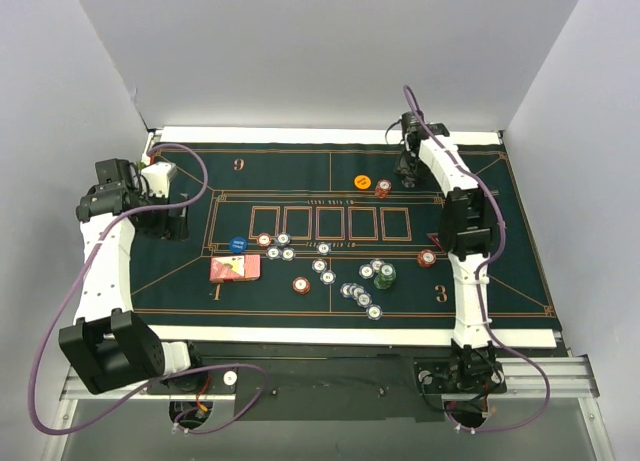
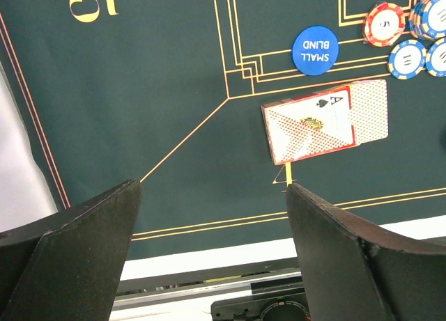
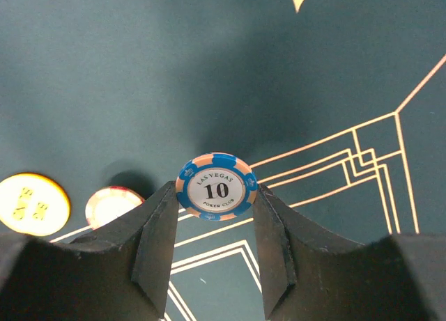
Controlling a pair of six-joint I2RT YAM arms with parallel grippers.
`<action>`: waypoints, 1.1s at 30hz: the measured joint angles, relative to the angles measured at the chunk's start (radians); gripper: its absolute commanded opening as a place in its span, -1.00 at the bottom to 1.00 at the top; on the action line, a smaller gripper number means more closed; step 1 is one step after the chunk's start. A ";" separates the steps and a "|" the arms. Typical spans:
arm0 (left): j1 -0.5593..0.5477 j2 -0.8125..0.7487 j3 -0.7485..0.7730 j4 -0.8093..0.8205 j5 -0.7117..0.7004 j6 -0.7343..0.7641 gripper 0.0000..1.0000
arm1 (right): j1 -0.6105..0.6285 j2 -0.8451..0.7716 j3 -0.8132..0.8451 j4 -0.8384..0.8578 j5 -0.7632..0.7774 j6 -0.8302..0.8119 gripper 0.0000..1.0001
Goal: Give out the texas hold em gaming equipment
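Half of a red-edged chip (image 3: 111, 204) hides behind the right claw (image 3: 216, 193), which pinches a blue "10" chip (image 3: 216, 187) by its edges over the felt mat (image 3: 139, 70). An orange disc (image 3: 31, 204), cut off, lies at 9 o'clock. The right arm (image 1: 462, 231) is stretched to the mat's 1 o'clock. The left claw (image 2: 212, 187) gapes wide and empty, with playing cards (image 2: 324, 119) at its 2 o'clock.

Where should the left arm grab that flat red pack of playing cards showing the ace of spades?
Probably straight from above, closing on the two long edges of the red pack of playing cards. It lies flat on the green felt mat, so only its thin sides offer a hold, and the open left gripper looks wide enough.
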 measured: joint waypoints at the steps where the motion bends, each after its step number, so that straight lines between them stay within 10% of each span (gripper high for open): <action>1: 0.000 0.009 0.002 0.000 0.001 0.000 0.92 | 0.000 0.024 0.019 -0.007 -0.002 -0.002 -0.89; 15: 0.003 0.032 0.009 0.001 0.021 -0.004 0.92 | -0.009 0.146 0.123 -0.054 -0.043 0.001 0.28; 33: 0.004 0.012 0.009 0.002 0.055 -0.024 0.92 | 0.247 -0.559 -0.647 0.105 -0.093 -0.014 0.30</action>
